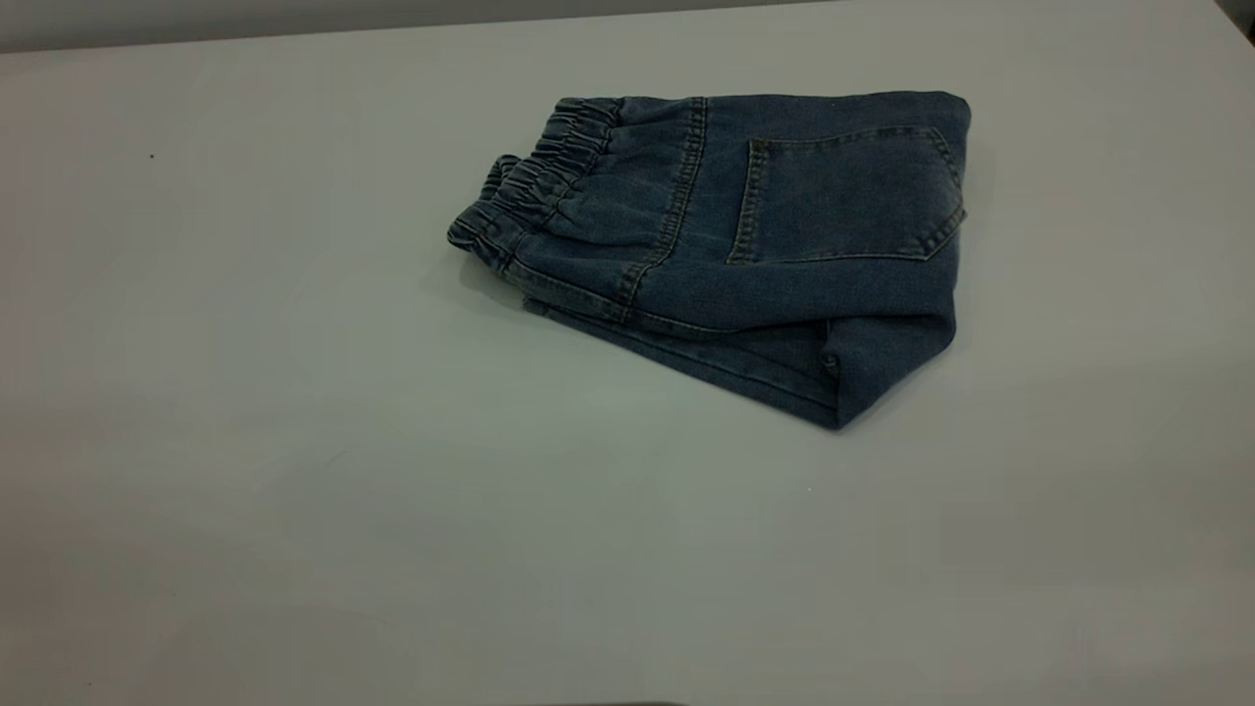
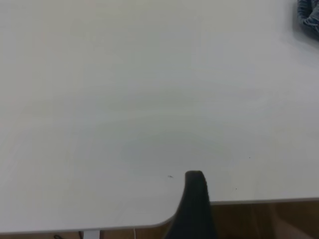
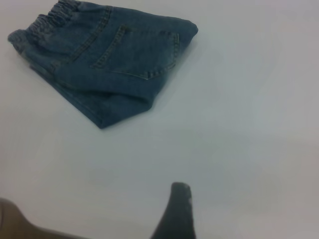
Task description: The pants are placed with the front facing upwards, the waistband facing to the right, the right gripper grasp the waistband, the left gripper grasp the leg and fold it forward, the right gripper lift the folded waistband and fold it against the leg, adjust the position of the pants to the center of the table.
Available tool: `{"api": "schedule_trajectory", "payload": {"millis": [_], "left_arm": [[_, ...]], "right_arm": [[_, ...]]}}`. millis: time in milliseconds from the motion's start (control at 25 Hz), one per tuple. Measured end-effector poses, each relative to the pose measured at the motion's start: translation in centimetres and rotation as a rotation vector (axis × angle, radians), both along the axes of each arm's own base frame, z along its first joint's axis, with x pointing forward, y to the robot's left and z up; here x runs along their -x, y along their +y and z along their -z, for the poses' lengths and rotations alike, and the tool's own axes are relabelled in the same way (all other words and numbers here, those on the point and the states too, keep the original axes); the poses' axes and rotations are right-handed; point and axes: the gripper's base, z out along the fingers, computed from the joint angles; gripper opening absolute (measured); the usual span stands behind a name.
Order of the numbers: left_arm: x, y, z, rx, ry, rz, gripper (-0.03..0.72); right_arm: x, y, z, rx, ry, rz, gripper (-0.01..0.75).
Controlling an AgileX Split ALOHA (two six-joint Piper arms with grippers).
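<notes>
- The pants (image 1: 745,245) lie folded into a compact bundle on the white bench (image 1: 245,441), in the far half of the exterior view and right of its centre.
- The waistband (image 1: 534,186) forms the bundle's left end in the exterior view; its gathered elastic is ruffled and rests on top of the folded layers.
- A patch pocket (image 1: 848,196) with tan stitching faces upward on the right part of the bundle.
- The folded edge of the bundle is at its right end; a lower layer of denim shows along the near edge, beneath the top layer.
- Neither arm appears in the exterior view.
- Left gripper (image 2: 195,206): only one dark rounded finger shows in the left wrist view, over the bench near its edge. The pants (image 2: 310,17) appear only as a small blue corner at the frame border, well apart from this gripper. It is not touching any cloth. How far it is open: almost fully.
- Right gripper (image 3: 175,214): only one dark tapering finger shows in the right wrist view, over bare bench surface. The pants (image 3: 114,59) lie well apart from it, with the pocket side nearer the gripper than the waistband (image 3: 45,22). It carries nothing. How far it is open: almost fully.
</notes>
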Motion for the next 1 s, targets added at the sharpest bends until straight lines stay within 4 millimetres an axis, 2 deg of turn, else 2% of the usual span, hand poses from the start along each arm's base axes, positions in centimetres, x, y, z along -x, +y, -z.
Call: {"api": "schedule_trajectory", "payload": {"millis": [800, 1000], "left_arm": [[0.00, 0.00, 0.00, 0.000, 0.000, 0.000, 0.568], [0.00, 0.00, 0.00, 0.000, 0.000, 0.000, 0.568]], "right_arm": [[-0.04, 0.01, 0.00, 0.000, 0.000, 0.023, 0.592], [-0.12, -0.69, 0.07, -0.017, 0.012, 0.126, 0.592]]}}
